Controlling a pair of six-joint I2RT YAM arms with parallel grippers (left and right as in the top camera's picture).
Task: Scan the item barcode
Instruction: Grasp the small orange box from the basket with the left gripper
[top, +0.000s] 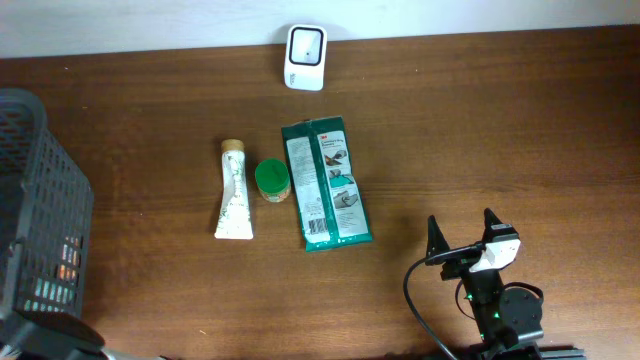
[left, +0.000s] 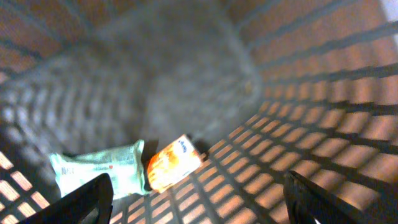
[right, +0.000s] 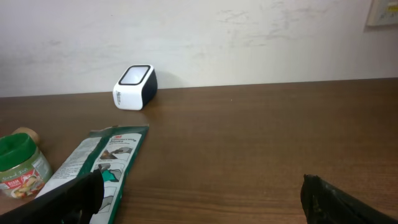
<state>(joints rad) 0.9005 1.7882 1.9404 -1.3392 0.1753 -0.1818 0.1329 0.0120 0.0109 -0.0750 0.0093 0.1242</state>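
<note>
The white barcode scanner (top: 305, 57) stands at the table's far edge, also in the right wrist view as the scanner (right: 134, 86). A green flat package (top: 326, 184), a green-lidded jar (top: 271, 180) and a pale tube (top: 233, 190) lie mid-table. My left gripper (left: 198, 186) is open inside the dark basket (left: 323, 74), above a pale green packet (left: 99, 165) and an orange pack (left: 174, 163), touching neither. My right gripper (top: 460, 225) is open and empty near the front right, right of the green package (right: 99, 162).
The dark mesh basket (top: 35, 200) fills the left edge of the table. The jar (right: 18, 165) sits left of the package in the right wrist view. A wall runs behind the scanner.
</note>
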